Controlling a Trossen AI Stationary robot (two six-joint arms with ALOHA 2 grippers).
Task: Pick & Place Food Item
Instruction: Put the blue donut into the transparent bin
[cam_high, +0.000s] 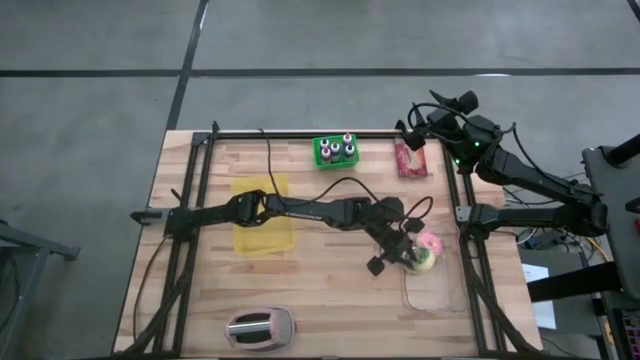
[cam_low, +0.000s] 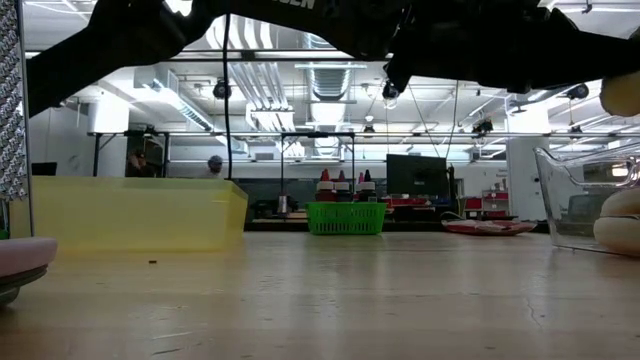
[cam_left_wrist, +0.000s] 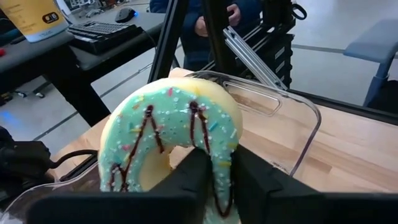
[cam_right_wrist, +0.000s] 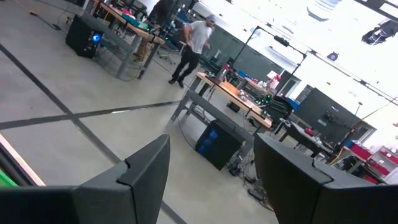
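Left wrist view shows you the left gripper (cam_left_wrist: 214, 180) pinching the mint-iced donut (cam_left_wrist: 171, 140) over the clear container (cam_left_wrist: 292, 124); right gripper (cam_right_wrist: 211, 180) spread, idle.

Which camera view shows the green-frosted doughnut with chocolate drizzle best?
The left wrist view: the green-frosted doughnut fills the frame, between the left gripper fingers. The high view shows it small beside the arm; the low view shows only pale edges at the right; the right wrist view shows nothing.
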